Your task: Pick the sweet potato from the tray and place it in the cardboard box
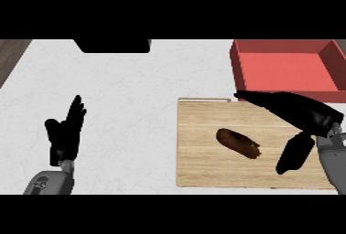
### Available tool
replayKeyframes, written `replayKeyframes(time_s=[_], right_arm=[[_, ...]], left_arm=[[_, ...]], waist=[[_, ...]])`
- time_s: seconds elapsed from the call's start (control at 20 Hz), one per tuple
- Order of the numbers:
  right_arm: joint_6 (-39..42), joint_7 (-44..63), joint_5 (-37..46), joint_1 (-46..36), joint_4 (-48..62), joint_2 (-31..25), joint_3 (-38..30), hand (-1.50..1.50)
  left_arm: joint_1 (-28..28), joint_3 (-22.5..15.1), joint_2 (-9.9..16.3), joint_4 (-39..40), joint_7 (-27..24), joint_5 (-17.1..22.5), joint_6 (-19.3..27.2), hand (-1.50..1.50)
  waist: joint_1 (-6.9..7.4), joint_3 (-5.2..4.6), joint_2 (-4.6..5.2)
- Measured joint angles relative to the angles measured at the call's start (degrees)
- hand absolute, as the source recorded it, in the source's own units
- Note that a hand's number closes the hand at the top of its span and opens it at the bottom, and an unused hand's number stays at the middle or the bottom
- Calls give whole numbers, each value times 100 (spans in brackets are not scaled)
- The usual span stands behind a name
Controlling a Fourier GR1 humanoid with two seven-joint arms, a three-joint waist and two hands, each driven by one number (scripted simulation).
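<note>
Right hand (307, 119) spread wide above the tray (202, 169), thumb and fingers near the potato (238, 143) without touching it. Left hand (65, 132) open, resting, fingers up.

This is a kitchen. The bench (148, 91) has a pale, marbled stone-like top, the kind fitted in a home kitchen. Just left of the right hand (297, 114) lies a wooden tray (202, 169) much like a chopping board, carrying a sweet potato (238, 143). Beyond that hand sits a red box (287, 68); dark wood (12, 55) shows far beyond the left hand (65, 132).
</note>
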Motion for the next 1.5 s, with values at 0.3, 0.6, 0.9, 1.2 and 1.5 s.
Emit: replayKeyframes(time_s=[0.3,0.6,0.9,1.2,1.5], right_arm=[[-63,-328,599,-141,469,147,49,-150],[-146,-563,1166,-171,733,309,170,-150],[-249,-878,1675,-64,884,454,251,-150],[-409,-1213,2104,-125,1304,646,295,-150],[-447,-1386,2398,-165,1559,824,258,-150]], left_arm=[[103,49,-78,-222,128,-135,-46,0],[124,180,-116,-215,124,-237,-136,0],[174,308,-183,-126,10,-298,-292,0],[114,417,-206,-207,100,-364,-384,0],[116,479,-309,-171,80,-474,-391,0]], waist=[[14,1,4],[15,0,3],[9,0,3],[12,1,3],[8,0,3]])
